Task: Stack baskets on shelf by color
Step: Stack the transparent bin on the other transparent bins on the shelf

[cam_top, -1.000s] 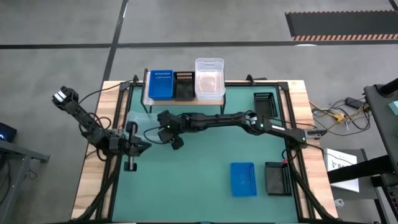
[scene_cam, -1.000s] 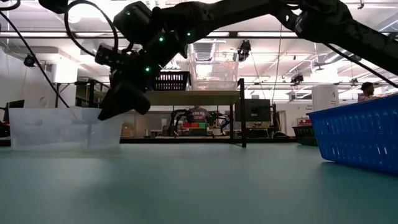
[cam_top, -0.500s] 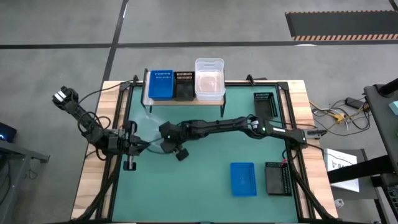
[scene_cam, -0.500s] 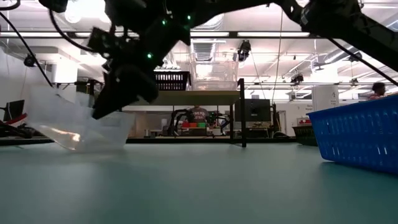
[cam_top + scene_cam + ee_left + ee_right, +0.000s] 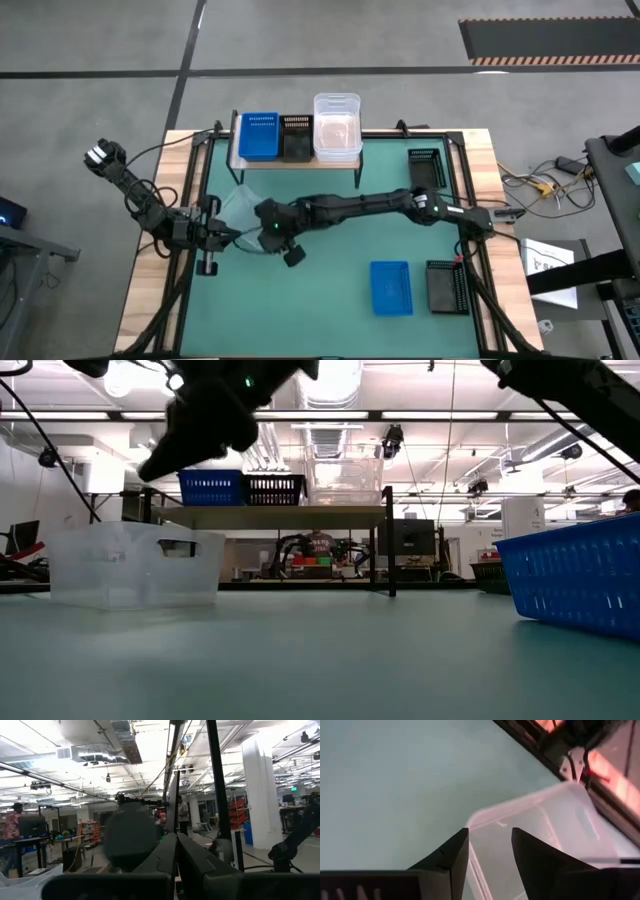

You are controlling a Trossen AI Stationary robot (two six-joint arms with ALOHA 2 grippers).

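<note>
A clear basket [image 5: 240,210] [image 5: 135,565] stands flat on its bottom on the green mat, at the table's left. My right gripper [image 5: 264,232] [image 5: 160,455] [image 5: 490,850] hangs open well above the basket's right end and touches nothing. The basket's corner [image 5: 475,820] shows below the open fingers. The shelf [image 5: 300,162] [image 5: 300,515] at the far edge carries a blue basket [image 5: 258,135], a black basket [image 5: 296,137] and a clear basket [image 5: 337,128]. My left gripper [image 5: 228,238] [image 5: 176,850] waits shut at the table's left edge.
A black basket [image 5: 424,165] lies at the far right of the mat. A blue basket [image 5: 391,287] [image 5: 580,575] and another black basket [image 5: 447,286] lie at the near right. The mat between the clear basket and these is bare.
My right gripper pushed the clear basket at its right wall and tipped it up on one edge. It has since risen clear of the basket and drawn a little toward the table's near side. The basket has dropped back flat, slightly right of where it stood.
</note>
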